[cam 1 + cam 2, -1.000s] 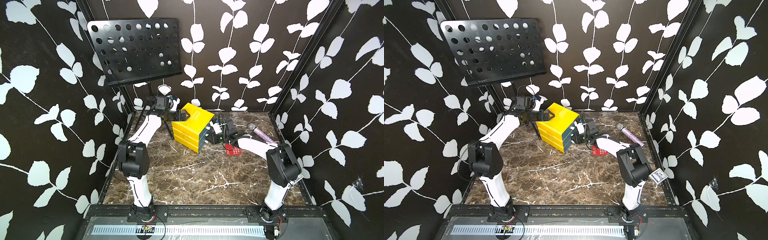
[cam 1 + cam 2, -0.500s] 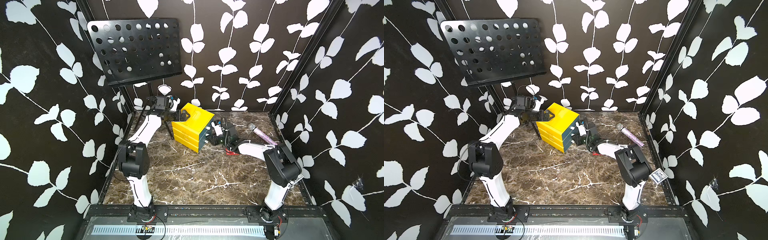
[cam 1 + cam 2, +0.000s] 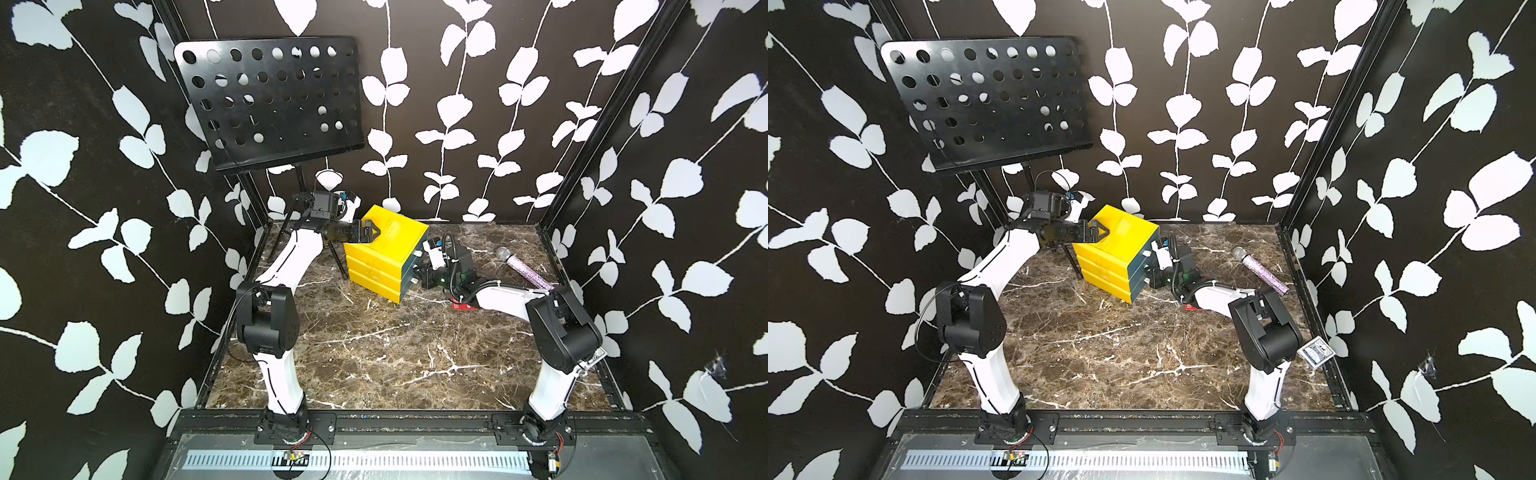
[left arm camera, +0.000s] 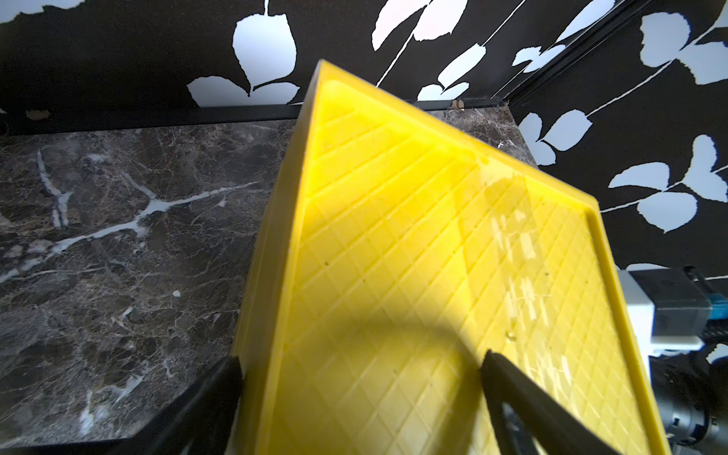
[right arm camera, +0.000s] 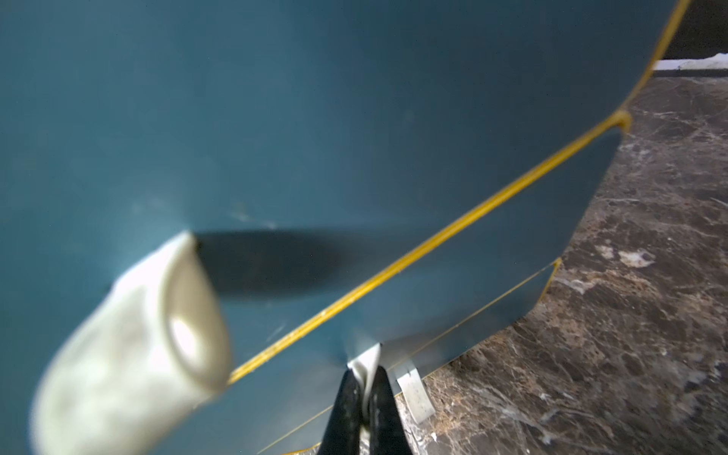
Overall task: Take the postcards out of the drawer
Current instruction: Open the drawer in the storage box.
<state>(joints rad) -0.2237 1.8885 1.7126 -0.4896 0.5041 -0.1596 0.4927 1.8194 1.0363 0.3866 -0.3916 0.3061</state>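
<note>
Fingers [image 5: 346,405] of right gripper [image 5: 364,380] pinch tight on white drawer knob [image 5: 368,360].

A flat red card [image 3: 459,306] lies mostly under the right arm [image 3: 498,297] in both top views. Only a corner shows, its print too small to read. What lies inside the teal-fronted drawers [image 3: 413,270] of the yellow plastic drawer cabinet [image 3: 386,249] cannot be seen. In the right wrist view the near round white knob [image 5: 130,346] is blurred, and the right gripper [image 5: 364,374], pinched on a small white knob [image 5: 368,356], runs off the edge. The left wrist view cuts off the cabinet and shows the left gripper [image 4: 360,366] only as two black fingers [image 4: 524,394].
</note>
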